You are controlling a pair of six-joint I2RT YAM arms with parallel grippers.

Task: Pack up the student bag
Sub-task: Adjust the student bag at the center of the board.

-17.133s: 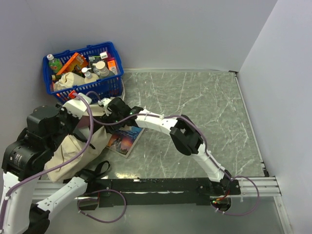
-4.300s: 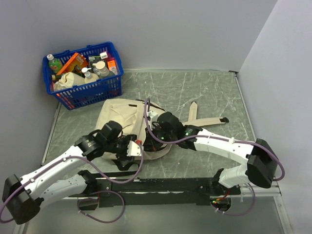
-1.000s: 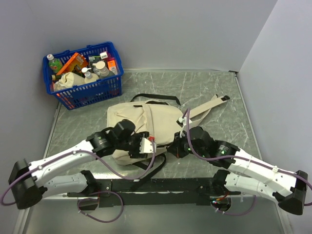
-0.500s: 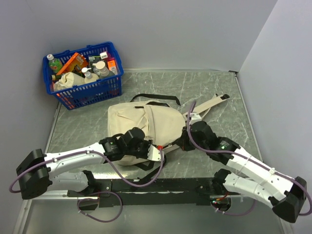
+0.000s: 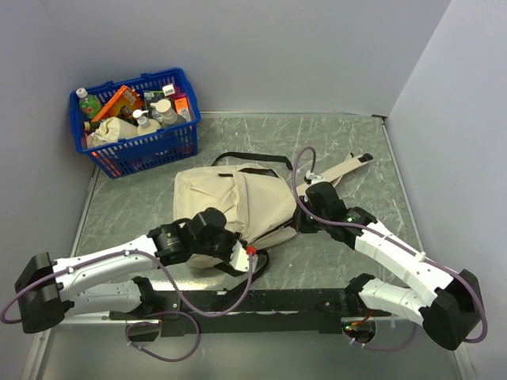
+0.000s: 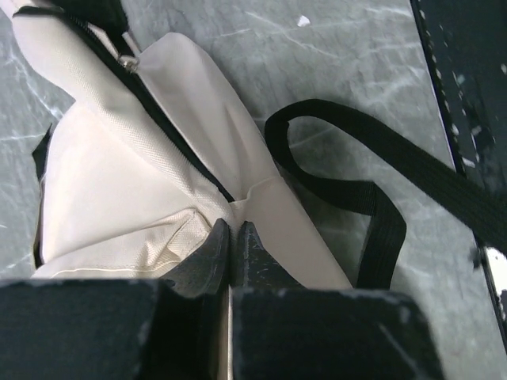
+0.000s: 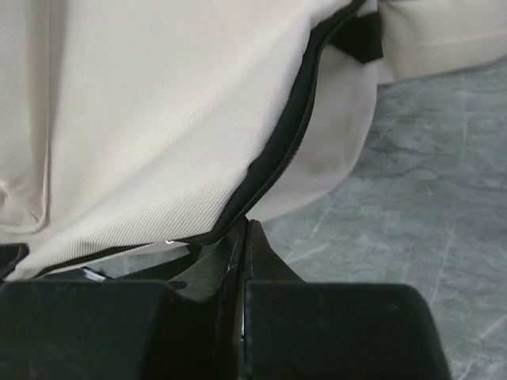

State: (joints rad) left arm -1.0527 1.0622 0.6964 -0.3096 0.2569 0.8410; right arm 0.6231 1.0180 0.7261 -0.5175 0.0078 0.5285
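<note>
The student bag, cream fabric with black straps, lies flat in the middle of the table. My left gripper is at its near edge. In the left wrist view the left gripper is shut on a fold of the bag's fabric beside the black zipper line. My right gripper is at the bag's right edge. In the right wrist view the right gripper is shut against the bag's black zipper edge, under the cream panel. The bag's inside is hidden.
A blue basket full of bottles and packets stands at the back left. A beige strap trails to the right of the bag. A black strap loops on the table near the front rail.
My left gripper has gone from open to shut on the bag's near edge. My right gripper, still shut, has moved away from me along the bag's right edge.
</note>
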